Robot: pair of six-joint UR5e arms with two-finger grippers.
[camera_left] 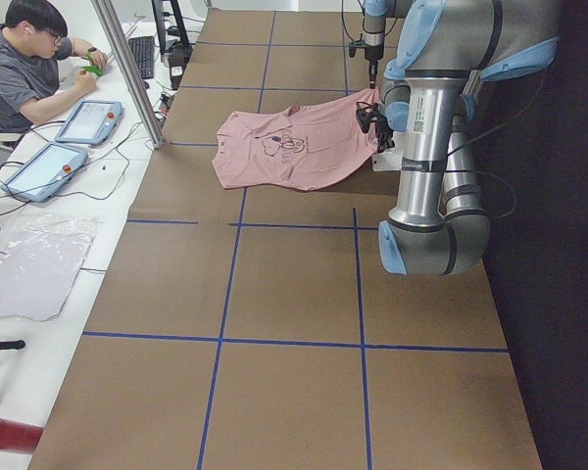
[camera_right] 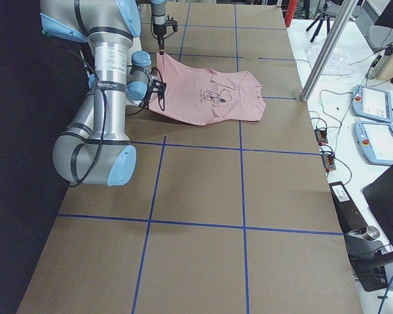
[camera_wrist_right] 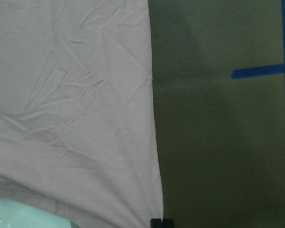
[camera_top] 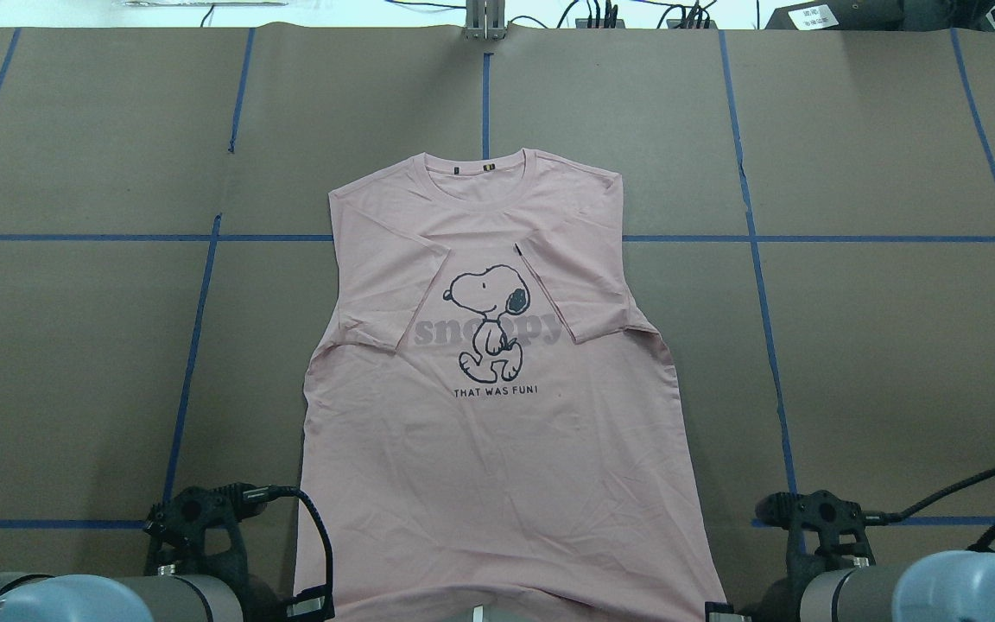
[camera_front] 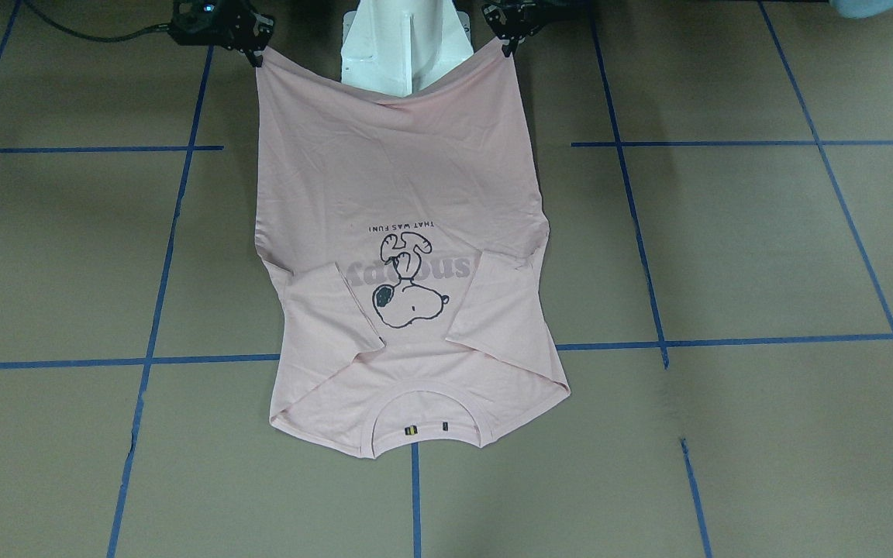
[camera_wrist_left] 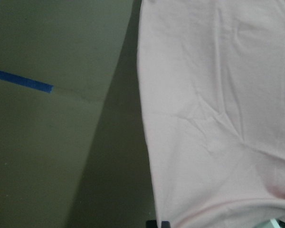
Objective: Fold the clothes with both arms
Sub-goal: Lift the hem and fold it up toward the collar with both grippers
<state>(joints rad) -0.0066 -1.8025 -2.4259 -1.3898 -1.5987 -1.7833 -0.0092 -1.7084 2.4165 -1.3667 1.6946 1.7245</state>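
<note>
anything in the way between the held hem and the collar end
Nothing visible. The left gripper and right gripper each pinch a hem corner of the T-shirt; from there to the collar lies only the shirt itself, sleeves folded in.

The pink T-shirt lies face up on the tabletop, collar at the far end from the robot. Both sleeves are folded inward over the edges of the Snoopy print. The left arm and right arm each hold a hem corner raised. Their fingers seem clamped on the cloth.
</note>
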